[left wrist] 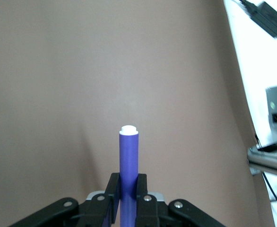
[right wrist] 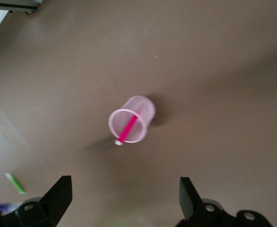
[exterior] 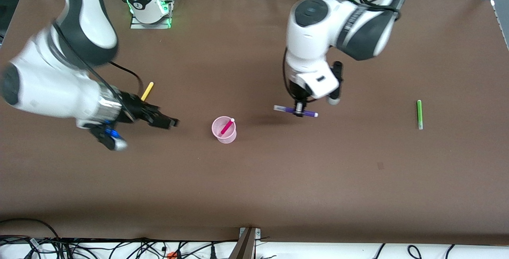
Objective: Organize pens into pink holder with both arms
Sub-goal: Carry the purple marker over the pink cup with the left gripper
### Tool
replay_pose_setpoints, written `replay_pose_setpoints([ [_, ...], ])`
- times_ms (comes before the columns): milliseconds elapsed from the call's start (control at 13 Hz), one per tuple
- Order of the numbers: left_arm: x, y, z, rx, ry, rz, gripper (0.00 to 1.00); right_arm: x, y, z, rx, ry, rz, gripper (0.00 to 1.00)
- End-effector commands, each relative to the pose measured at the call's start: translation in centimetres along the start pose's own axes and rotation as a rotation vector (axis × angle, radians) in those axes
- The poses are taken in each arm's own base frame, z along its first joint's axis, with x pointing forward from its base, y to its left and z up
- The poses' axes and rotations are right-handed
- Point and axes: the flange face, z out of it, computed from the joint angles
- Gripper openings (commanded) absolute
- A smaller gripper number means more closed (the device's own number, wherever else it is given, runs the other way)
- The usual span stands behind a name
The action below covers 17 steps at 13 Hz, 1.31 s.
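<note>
Gripping the purple pen (exterior: 295, 111) across its middle, the left gripper (exterior: 299, 112) hangs over bare table (exterior: 278, 179) between the cup (exterior: 224, 130) and the green pen (exterior: 419, 114); the pen lies level in the shut jaws, and in the left wrist view its pale tip (left wrist: 128, 128) points away from the fingers (left wrist: 112, 189). The cup stands upright near the table's middle with the pink pen (exterior: 227, 126) leaning inside it, tip up at the rim. The right gripper (exterior: 169, 122) is just off the cup toward the right arm's end, jaws wide apart and holding nothing, as its wrist view shows. The yellow pen (exterior: 147, 91) lies flat beside that gripper, farther from the camera. The green pen lies flat toward the left arm's end, well apart from the cup.
</note>
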Motion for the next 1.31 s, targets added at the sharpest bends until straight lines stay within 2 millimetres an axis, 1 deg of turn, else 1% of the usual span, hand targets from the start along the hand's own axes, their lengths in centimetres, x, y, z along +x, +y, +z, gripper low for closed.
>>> replay_pose_setpoints([
  [0, -6.4, 1.1, 2.8, -0.083, 0.109, 0.031, 0.00, -2.8, 3.7, -5.8, -0.114, 0.070, -0.163, 1.00],
  [77, -8.8, 0.6, 3.8, -0.121, 0.151, 0.056, 0.00, -3.5, 5.6, -7.6, -0.150, 0.098, -0.222, 1.00],
  [154, -10.8, 0.2, 4.9, -0.160, 0.195, 0.095, 0.00, -3.7, 7.8, -9.0, -0.156, 0.104, -0.261, 1.00],
  [231, -12.2, -0.2, 5.3, -0.192, 0.226, 0.131, 0.00, -3.9, 9.5, -9.6, -0.162, 0.104, -0.273, 1.00],
  [308, -13.6, -0.6, 6.0, -0.216, 0.254, 0.166, 0.00, -4.1, 10.5, -9.8, -0.198, 0.118, -0.278, 1.00],
  [385, -14.9, -0.8, 5.8, -0.258, 0.280, 0.200, 0.00, -3.8, 11.0, -9.9, -0.234, 0.133, -0.280, 1.00],
  [538, -17.1, -0.9, 6.0, -0.298, 0.280, 0.225, 0.00, -3.5, 11.1, -9.7, -0.262, 0.146, -0.281, 1.00],
  [769, -20.8, -2.6, 7.7, -0.370, 0.328, 0.290, 0.00, -3.1, 11.1, -9.7, -0.278, 0.165, -0.286, 1.00],
  [923, -22.4, -3.8, 10.1, -0.381, 0.349, 0.333, 0.00, -3.0, 11.2, -9.5, -0.293, 0.164, -0.307, 1.00],
  [1000, -23.0, -4.2, 10.8, -0.392, 0.344, 0.351, 0.00, -3.0, 11.2, -9.5, -0.295, 0.163, -0.306, 1.00],
  [1231, -24.1, -4.5, 11.9, -0.448, 0.322, 0.394, 0.00, -3.0, 11.1, -9.5, -0.296, 0.161, -0.309, 1.00],
])
